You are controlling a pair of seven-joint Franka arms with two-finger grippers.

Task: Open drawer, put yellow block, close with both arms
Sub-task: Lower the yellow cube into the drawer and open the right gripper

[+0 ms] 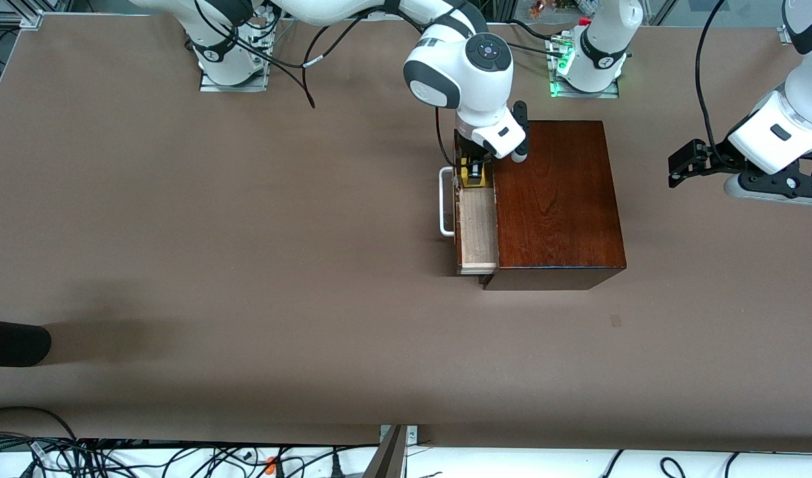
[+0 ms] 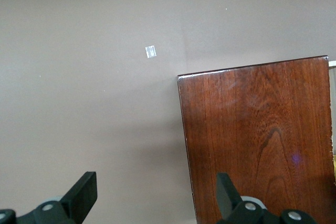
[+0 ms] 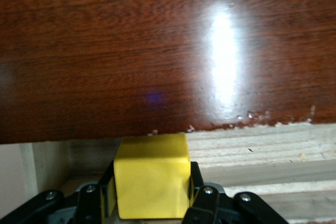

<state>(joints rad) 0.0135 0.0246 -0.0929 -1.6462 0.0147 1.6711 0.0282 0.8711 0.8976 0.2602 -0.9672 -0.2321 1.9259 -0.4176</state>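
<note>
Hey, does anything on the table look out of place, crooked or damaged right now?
Nothing stands out. The drawer is pulled out squarely from the wooden box, and the right pincer holds the yellow block over it.

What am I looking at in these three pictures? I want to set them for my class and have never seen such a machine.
Two white robot arms stand at a brown table. One picture looks down from a high camera facing them; the other two come from cameras on each arm's wrist. On the table is a reddish-brown wooden box with its drawer pulled out by a white handle. The right claw is over the open drawer, shut on a small yellow block, as its wrist picture shows close up. The left claw waits in the air with its fingers open, at the box's end toward the left arm.
</note>
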